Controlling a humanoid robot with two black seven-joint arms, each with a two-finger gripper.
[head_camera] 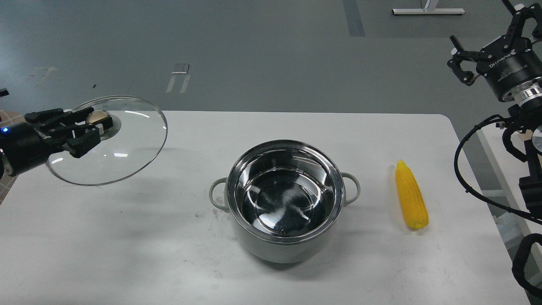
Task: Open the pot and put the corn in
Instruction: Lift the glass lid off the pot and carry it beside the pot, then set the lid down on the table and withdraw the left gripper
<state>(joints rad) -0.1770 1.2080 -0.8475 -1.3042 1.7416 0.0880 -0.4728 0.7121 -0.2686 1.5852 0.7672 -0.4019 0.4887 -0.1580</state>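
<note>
The grey-green pot [284,241] with a shiny steel inside stands uncovered at the middle of the white table [169,254]. The yellow corn [410,195] lies on the table to the pot's right, pointed end away from me. My left gripper [91,127] is shut on the gold knob of the round glass lid [123,148] and holds it in the air over the table's far left part. My right gripper [487,29] is open and empty, raised beyond the table's far right corner.
The right arm's cables and links [525,182] hang along the table's right edge. A checked cloth [6,182] shows at the left edge. Grey floor lies beyond the table.
</note>
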